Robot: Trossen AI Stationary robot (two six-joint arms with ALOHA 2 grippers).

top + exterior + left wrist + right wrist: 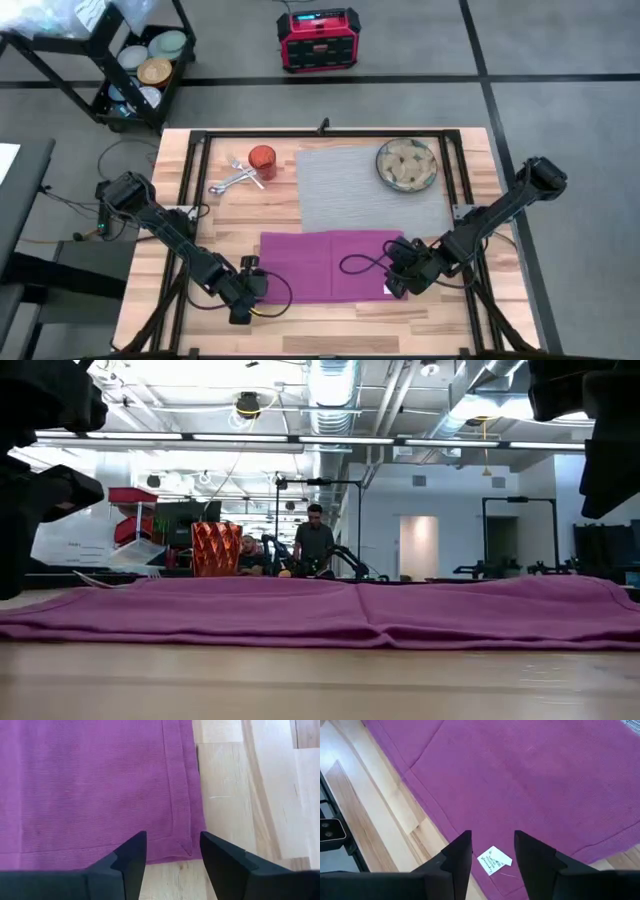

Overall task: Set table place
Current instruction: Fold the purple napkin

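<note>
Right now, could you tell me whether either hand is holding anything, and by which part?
Nothing is held. The left hand and right hand are both open, each hovering over a near corner of the napkin.

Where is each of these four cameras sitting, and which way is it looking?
High view: overhead, looking straight down on table, both arms visible.
Low view: at tabletop height, looking across the napkin into the room; dark arm parts at the edges.
Left wrist view: on the left gripper, open over a napkin corner.
Right wrist view: on the right gripper, open above the napkin's tag.
All share the napkin.
</note>
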